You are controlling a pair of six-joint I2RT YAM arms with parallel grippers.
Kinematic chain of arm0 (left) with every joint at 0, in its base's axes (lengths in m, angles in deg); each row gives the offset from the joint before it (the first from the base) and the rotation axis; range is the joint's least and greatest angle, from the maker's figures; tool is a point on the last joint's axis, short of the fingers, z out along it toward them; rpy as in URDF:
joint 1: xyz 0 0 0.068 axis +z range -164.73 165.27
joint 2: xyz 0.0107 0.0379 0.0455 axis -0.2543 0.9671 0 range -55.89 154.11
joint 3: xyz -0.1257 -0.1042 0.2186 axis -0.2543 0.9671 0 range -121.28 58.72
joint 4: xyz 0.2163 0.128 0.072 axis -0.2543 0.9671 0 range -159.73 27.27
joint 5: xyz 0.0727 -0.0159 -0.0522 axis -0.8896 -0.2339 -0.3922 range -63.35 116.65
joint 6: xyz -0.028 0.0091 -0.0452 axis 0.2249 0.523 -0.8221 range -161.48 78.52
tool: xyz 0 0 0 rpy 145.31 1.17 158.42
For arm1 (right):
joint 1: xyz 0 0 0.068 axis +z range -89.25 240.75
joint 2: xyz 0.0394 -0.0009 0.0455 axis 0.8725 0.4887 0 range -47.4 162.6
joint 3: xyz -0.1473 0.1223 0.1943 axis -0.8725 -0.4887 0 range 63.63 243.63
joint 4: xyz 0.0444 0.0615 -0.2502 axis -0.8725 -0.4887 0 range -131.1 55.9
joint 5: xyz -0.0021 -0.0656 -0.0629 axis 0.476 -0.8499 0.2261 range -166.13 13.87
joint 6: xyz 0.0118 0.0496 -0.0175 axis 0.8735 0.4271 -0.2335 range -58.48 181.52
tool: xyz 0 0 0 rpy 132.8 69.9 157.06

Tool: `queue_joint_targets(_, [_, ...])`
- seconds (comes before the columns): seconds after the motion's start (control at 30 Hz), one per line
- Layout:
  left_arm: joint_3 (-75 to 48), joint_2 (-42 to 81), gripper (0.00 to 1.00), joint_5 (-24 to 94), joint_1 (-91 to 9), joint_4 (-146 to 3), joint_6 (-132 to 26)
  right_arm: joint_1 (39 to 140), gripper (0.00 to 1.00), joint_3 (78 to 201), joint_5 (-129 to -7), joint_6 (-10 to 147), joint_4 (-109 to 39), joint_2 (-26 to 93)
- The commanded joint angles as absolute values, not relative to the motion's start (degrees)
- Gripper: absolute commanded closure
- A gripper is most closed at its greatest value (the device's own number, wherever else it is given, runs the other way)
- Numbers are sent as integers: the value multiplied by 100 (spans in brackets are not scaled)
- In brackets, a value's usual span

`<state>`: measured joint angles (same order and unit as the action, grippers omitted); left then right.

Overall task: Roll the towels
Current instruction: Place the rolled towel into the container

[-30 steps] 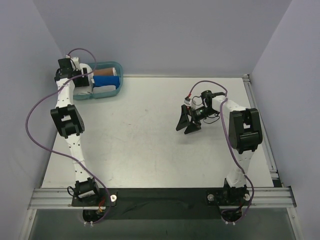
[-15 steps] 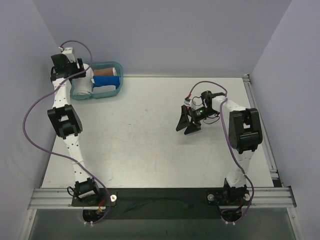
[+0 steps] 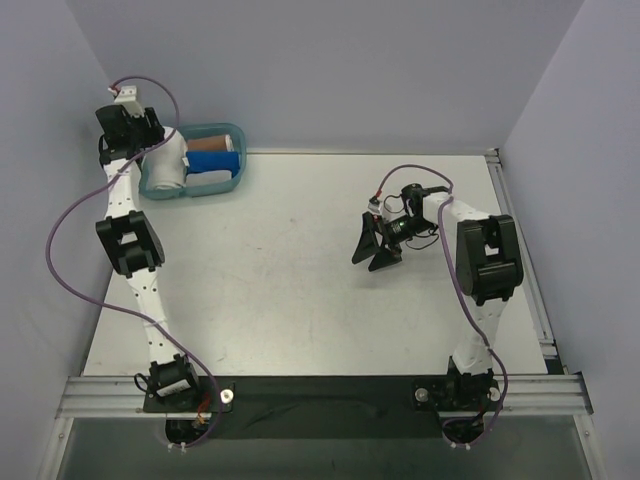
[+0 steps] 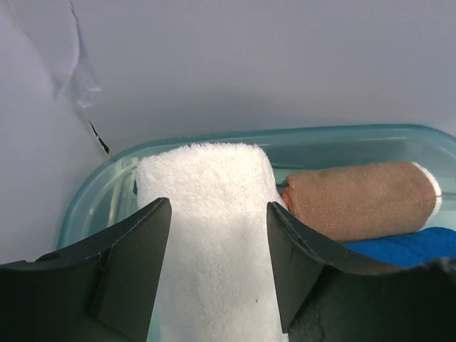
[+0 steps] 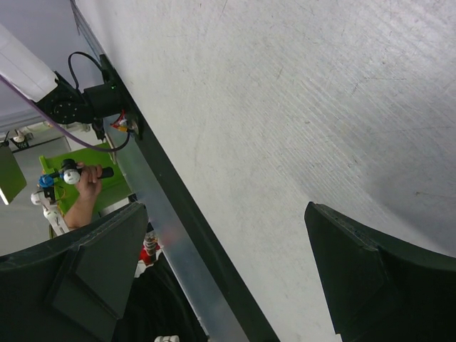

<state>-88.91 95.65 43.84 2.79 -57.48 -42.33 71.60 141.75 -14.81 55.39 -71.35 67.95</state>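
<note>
Towels first, at the upper left of the overhead view: a teal tub (image 3: 238, 150) sits at the far left corner of the worktop (image 3: 290, 290). The white towel (image 4: 206, 178) lies at its left end as a tight roll, with a brown towel (image 4: 356, 199) and a blue towel (image 4: 406, 246) packed to its right. Both of those are part of my job, already rolled. I have the left arm stretched to the tub, and the left jaws stand partly apart above the white roll, both fingertips in front of its cloth. From the wrist view the cloth fills the gap between them, but I cannot tell whether they are touching it or only close to it. I judge the hand is there only to settle the roll in the tub, so it holds its shape. Moving right, the middle of the worktop is where I would expect any rolling to be done. On the right, the right jaws hang wide apart above the bare surface, holding nothing, parked well away from the tub so the two arms do not crowd each other.
</note>
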Motion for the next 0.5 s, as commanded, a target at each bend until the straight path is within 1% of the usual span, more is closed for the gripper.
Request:
queue_joint_targets(0.0, [-9183, 9949, 34, 4309, 250, -5945, -4175, 7164, 0, 14115, -1425, 5458, -7321, 6853])
queue_joint_targets(0.17, [-9201, 10151, 35, 4204, 223, -5708, -3877, 7165, 0, 14141, -1469, 5484, -7321, 6905])
queue_joint_targets(0.33, [-9140, 10240, 35, 3984, 127, -5128, -3446, 7173, 0, 14132, -1487, 5484, -7321, 6906])
queue_joint_targets(0.47, [-9043, 10213, 33, 4010, 135, -5040, -3541, 7173, 0, 14088, -1531, 5475, -7329, 6844])
